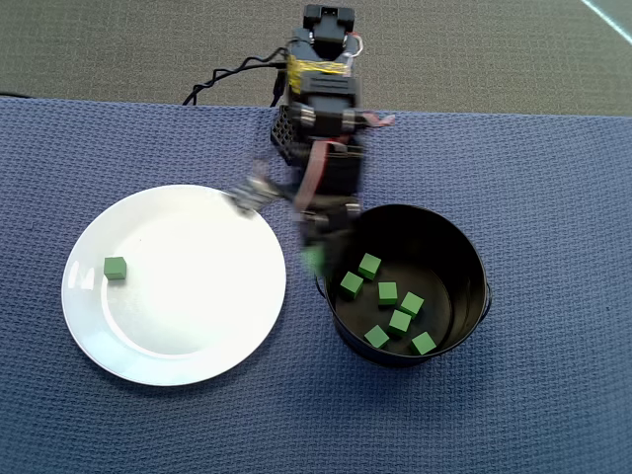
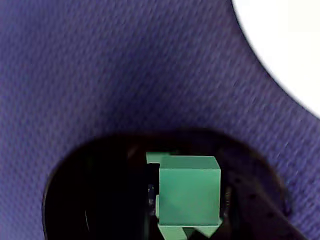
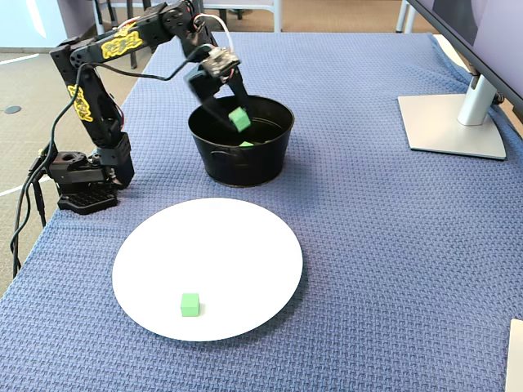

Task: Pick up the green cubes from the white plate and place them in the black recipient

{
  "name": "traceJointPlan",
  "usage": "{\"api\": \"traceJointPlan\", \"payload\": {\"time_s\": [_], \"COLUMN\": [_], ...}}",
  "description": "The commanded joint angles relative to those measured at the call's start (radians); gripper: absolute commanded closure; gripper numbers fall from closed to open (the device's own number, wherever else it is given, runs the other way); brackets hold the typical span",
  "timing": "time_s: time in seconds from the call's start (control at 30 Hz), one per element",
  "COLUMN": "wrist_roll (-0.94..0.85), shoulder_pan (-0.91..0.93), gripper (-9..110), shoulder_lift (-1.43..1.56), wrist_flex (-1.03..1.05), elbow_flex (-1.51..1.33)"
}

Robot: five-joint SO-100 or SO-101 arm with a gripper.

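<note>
While the arm carries one green cube [image 3: 239, 119] toward the black recipient [image 3: 276, 160], the fingers [image 3: 234, 112] are clenched on that cube, which the wrist view shows close up [image 2: 190, 189] against the dark mouth of the pot. In the overhead view the held cube appears as a blurred green patch [image 1: 313, 259] at the recipient's rim on the plate side, so it seems to be at or just over the edge and not plainly above the middle. Seven cubes [image 1: 388, 292] lie loose on the pot floor, scattered and apart from one another. One further cube [image 1: 115, 268] rests alone on the white plate [image 1: 197, 355], near its left rim in that view; in the fixed view it sits toward the near edge [image 3: 189, 305]. Plate and recipient stand close together but apart on the blue woven surface [image 1: 553, 197].

Principal risk: if the fingers let go here, the cube could strike the rim and bounce outward onto the surface between pot and plate. A second risk is the fingers or wrist catching the pot wall on the way in, which could shove or tip the light recipient. A drop from this height might also rebound off the hard floor, though the straight sides would probably contain it.
</note>
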State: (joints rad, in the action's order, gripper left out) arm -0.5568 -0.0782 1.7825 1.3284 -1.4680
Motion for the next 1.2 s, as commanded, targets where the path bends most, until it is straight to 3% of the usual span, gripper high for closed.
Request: {"api": "traceJointPlan", "payload": {"time_s": [0.0,0.13,0.17,0.23,0.27,0.5,0.7,0.93,1.17], "wrist_roll": [0.104,0.178,0.187,0.161,0.143,0.015,-0.212,-0.565,-0.848], "shoulder_pan": [-0.176,-0.275,-0.281,-0.287,-0.282,-0.095,0.252,0.681,0.919], "gripper": [102,102,94,67,64,66,74,77,76], "shoulder_lift": [-0.011,-0.149,-0.161,-0.166,-0.164,-0.061,0.015,-0.035,-0.178], "wrist_flex": [-0.058,-0.123,-0.129,-0.109,-0.087,0.058,0.124,-0.14,-0.457], "elbow_flex": [-0.046,-0.048,-0.048,-0.037,-0.023,0.175,0.23,-0.021,-0.193]}}
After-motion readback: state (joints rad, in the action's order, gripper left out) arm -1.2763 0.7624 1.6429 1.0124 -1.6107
